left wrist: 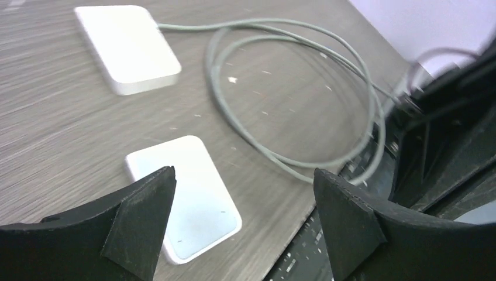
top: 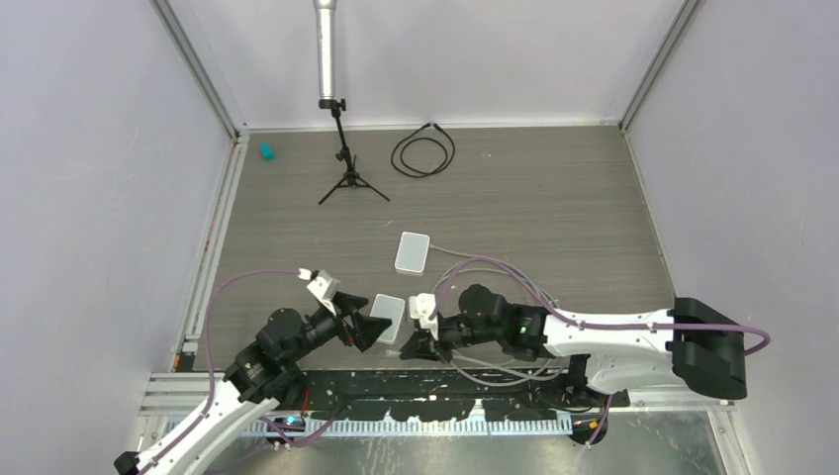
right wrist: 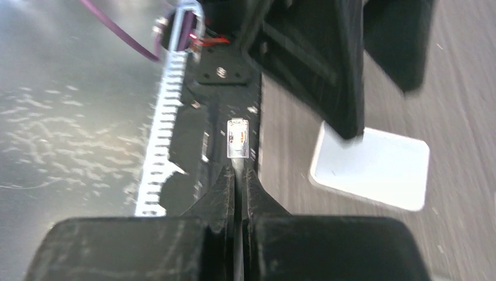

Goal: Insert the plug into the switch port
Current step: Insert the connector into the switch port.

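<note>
Currently: right gripper (right wrist: 238,175) pinched tight on the grey cable (left wrist: 281,88) just behind the clear plug (right wrist: 237,137). Plug sticks out past the gripper, over the counter just short of the black rail (right wrist: 199,134) at the counter's (top: 544,198) near edge, apart from the switch (top: 387,318). Switch lies flat near that edge, between the two grippers. Left gripper (top: 368,325) spread wide, fingers (left wrist: 140,222) at the switch's end; contact unclear. Cable loops back across the counter to a second white box (top: 413,252) farther out. Black cord coil (top: 423,153) and small tripod (top: 346,173) at the far side.
</note>
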